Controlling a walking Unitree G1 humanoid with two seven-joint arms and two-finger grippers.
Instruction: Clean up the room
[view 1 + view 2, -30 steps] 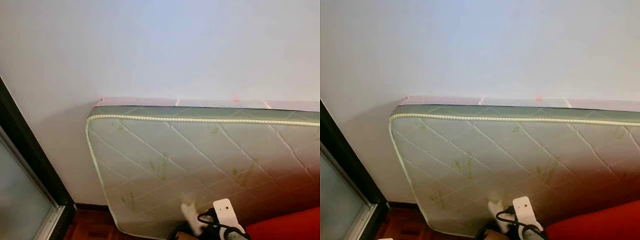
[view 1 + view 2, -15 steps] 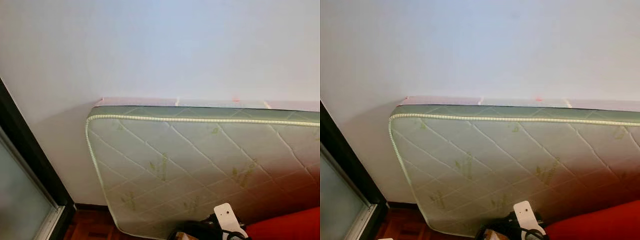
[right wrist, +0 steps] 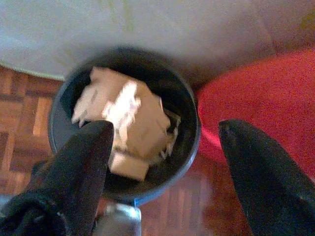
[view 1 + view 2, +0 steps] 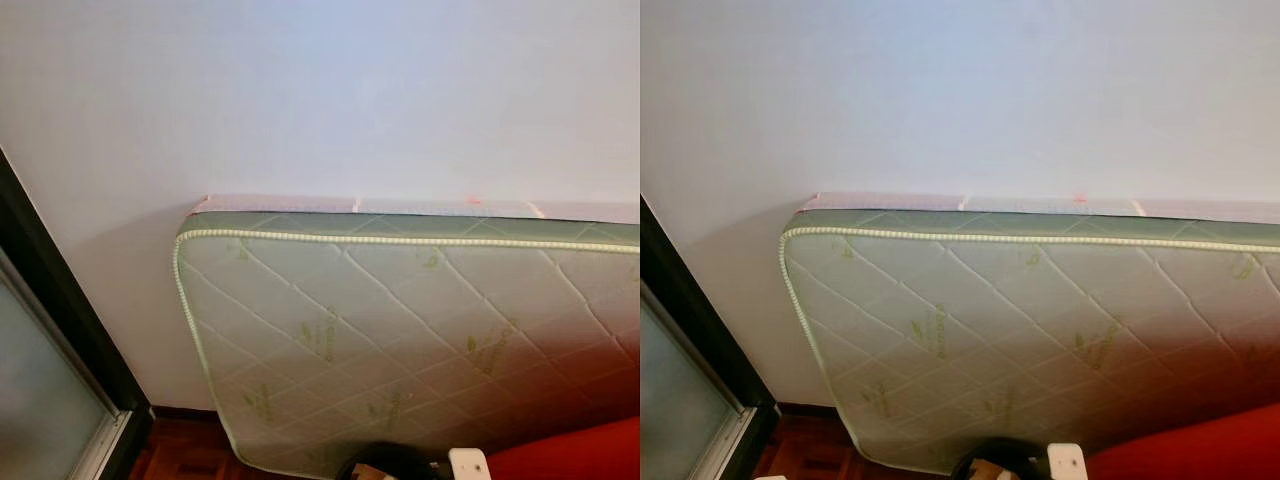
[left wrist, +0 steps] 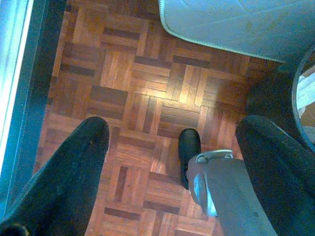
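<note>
— Parquet floor (image 5: 123, 98) runs up to a pale wall (image 4: 350, 90), does it?

— Yes, and a quilted green mattress (image 4: 400, 310) stands on its long edge, leaning against that wall, with a dark door frame (image 4: 50, 300) off toward the robot's left.

— Where is the rubbish?

— Inside a round black bin (image 3: 189, 132) on the floor, set at the mattress's lower edge and beside something red (image 3: 266, 88). Crumpled paper and cardboard (image 3: 125, 118) lie in it; the blur makes it hard to say more.

— And the grippers?

— The right gripper (image 3: 165, 162) hangs over the bin's rim, fingers spread wide and empty. The left gripper (image 5: 172, 157) points down at bare floor, fingers likewise apart, with the robot's black foot (image 5: 188, 147) below.
</note>
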